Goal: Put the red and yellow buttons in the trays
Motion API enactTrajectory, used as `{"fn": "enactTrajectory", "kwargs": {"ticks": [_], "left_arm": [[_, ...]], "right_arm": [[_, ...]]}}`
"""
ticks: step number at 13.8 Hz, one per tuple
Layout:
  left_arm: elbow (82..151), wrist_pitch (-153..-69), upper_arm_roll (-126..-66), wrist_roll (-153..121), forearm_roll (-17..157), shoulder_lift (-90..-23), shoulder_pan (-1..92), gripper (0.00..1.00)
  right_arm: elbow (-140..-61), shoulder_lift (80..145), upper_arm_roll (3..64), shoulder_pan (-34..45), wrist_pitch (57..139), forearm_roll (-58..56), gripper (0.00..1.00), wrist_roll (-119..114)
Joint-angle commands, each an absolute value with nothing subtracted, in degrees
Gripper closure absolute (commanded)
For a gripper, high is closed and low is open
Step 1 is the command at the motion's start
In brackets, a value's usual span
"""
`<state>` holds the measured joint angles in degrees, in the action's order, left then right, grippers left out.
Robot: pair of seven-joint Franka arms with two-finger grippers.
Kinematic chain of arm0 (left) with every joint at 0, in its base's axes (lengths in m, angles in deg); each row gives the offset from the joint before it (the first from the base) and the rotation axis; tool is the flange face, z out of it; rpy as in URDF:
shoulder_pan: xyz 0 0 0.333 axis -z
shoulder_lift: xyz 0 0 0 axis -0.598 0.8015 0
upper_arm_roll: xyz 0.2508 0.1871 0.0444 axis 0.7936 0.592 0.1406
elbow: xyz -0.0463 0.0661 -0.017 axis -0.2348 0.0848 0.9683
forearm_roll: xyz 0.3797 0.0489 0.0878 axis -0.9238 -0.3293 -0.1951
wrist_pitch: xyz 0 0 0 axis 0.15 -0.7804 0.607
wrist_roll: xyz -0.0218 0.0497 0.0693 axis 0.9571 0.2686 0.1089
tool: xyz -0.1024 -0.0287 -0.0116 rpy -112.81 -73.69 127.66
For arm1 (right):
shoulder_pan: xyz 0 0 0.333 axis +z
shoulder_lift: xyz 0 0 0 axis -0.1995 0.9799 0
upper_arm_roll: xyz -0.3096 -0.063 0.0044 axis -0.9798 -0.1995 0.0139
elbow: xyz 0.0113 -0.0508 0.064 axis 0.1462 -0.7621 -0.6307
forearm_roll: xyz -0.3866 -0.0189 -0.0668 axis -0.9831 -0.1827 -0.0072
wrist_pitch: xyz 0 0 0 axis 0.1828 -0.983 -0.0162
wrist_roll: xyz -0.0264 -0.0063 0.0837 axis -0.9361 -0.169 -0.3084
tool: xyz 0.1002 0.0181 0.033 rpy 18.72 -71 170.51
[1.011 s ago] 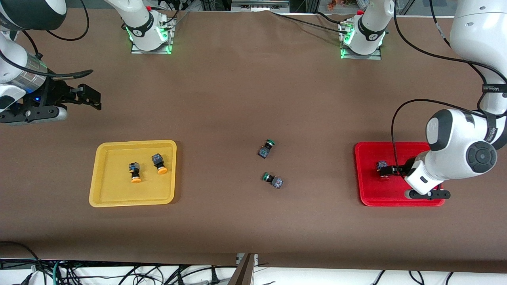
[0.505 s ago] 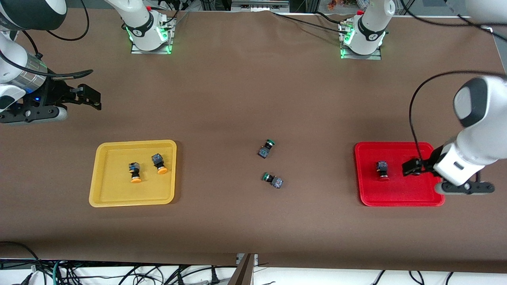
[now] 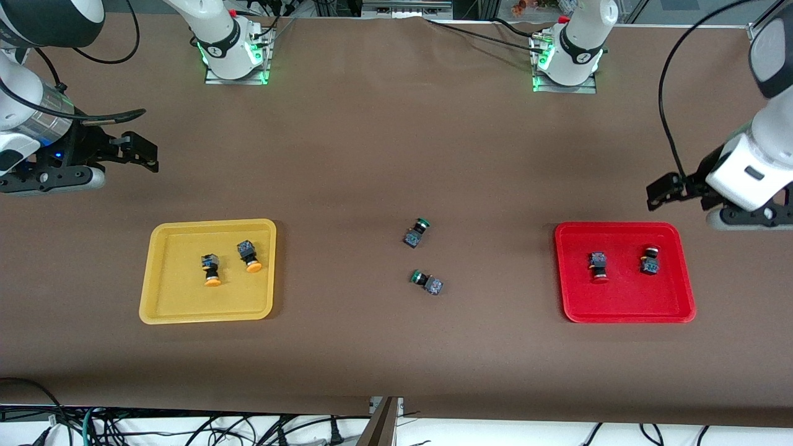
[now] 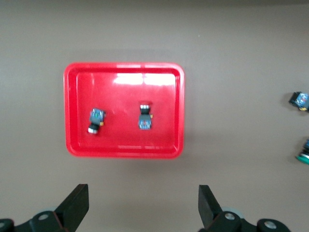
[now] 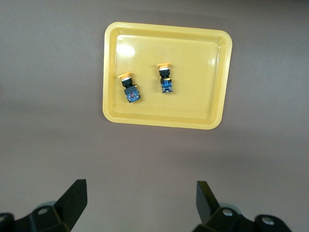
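Note:
Two red-capped buttons [image 3: 598, 266] [image 3: 649, 261] lie in the red tray [image 3: 622, 308], also seen in the left wrist view [image 4: 96, 121] [image 4: 145, 116] with the tray [image 4: 124, 151]. Two yellow-capped buttons [image 3: 211, 270] [image 3: 249, 255] lie in the yellow tray [image 3: 207, 313], also in the right wrist view [image 5: 129, 88] [image 5: 165, 79] with that tray [image 5: 164, 121]. My left gripper [image 3: 666, 191] is open and empty, up in the air over the bare table just off the red tray's rim. My right gripper [image 3: 142, 153] is open and empty, waiting over the table at the right arm's end.
Two green-capped buttons [image 3: 417, 233] [image 3: 427, 282] lie on the brown table between the trays; they also show in the left wrist view [image 4: 299, 99] [image 4: 304, 151]. The arm bases stand along the table's edge farthest from the front camera.
My left gripper has let go of a red-capped button in the red tray, then risen and drawn back off the tray. The right arm has not moved.

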<state>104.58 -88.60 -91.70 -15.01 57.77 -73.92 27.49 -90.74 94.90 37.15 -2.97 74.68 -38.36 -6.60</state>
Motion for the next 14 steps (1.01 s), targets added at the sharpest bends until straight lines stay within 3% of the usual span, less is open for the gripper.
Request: {"fn": "enactTrajectory", "kwargs": {"ticks": [1, 4, 10, 14], "left_arm": [[106.98, -83.95, -89.23, -14.37, 60.37, -78.92, 28.11, 0.0], [106.54, -78.66, -89.05, -14.11, 60.37, -80.25, 28.37, 0.0], [106.1, -78.56, -88.61, -13.31, 60.98, -80.25, 29.51, 0.0], [106.18, -78.56, -84.39, -13.31, 62.13, -80.43, 33.38, 0.0]], "right_arm": [[-89.27, 95.45, 37.18, -2.81, 73.77, -38.35, 0.0, -7.02], [-89.27, 95.45, 37.26, -2.81, 73.77, -38.35, 0.0, -7.02], [-89.1, 95.45, 37.26, -2.81, 75.08, -38.44, 0.0, -6.49], [-89.18, 95.62, 37.18, -2.9, 76.14, -38.27, 0.0, -6.67]]}}
